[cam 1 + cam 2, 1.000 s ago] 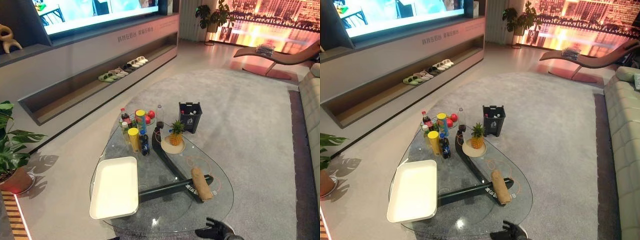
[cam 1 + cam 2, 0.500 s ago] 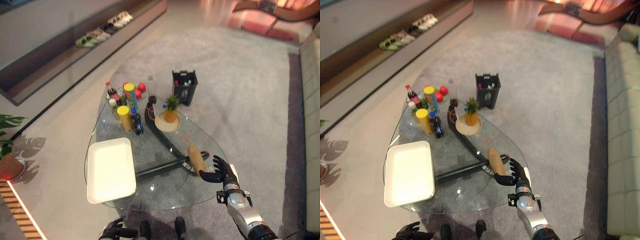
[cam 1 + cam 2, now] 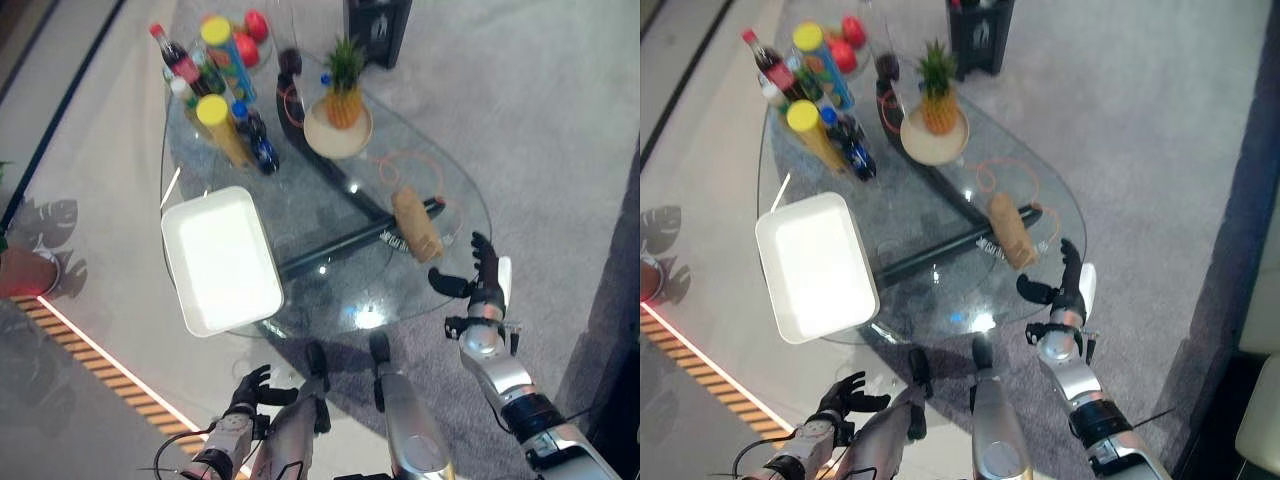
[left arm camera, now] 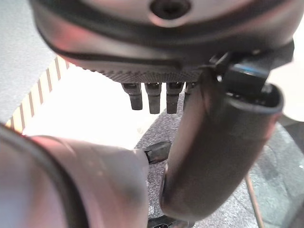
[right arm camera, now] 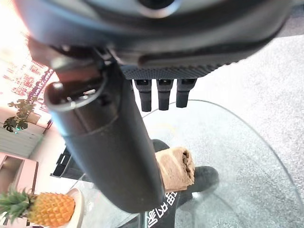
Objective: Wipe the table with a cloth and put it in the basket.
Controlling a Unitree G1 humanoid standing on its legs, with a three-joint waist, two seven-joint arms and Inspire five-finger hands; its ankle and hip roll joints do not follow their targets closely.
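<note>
1. Glass makes up the top of the table (image 3: 330,300), a rounded shape on a dark frame, standing on a grey carpet (image 3: 520,120).
2. Rolled up and tan, the cloth (image 3: 417,224) lies on the glass toward the right of the frame, resting over the end of a dark bar of the frame.
3. At the right edge of the table, the right hand (image 3: 484,279) hovers just beside the cloth without touching it, fingers straight and thumb spread, holding nothing.
4. Low in the lower left of the frame, the left hand (image 3: 248,388) hangs below the table's near edge, fingers loosely spread and empty.
5. A white tray (image 3: 221,260) sits on the left part of the glass.
6. At the top centre, a pineapple (image 3: 343,88) stands on a small plate (image 3: 322,132).
7. In the upper left, bottles and cans (image 3: 215,90) crowd together, with red fruit (image 3: 254,28) behind them.
8. A dark basket (image 3: 377,20) stands on the carpet past the far end of the table, at the top of the frame, well apart from the cloth.
</note>
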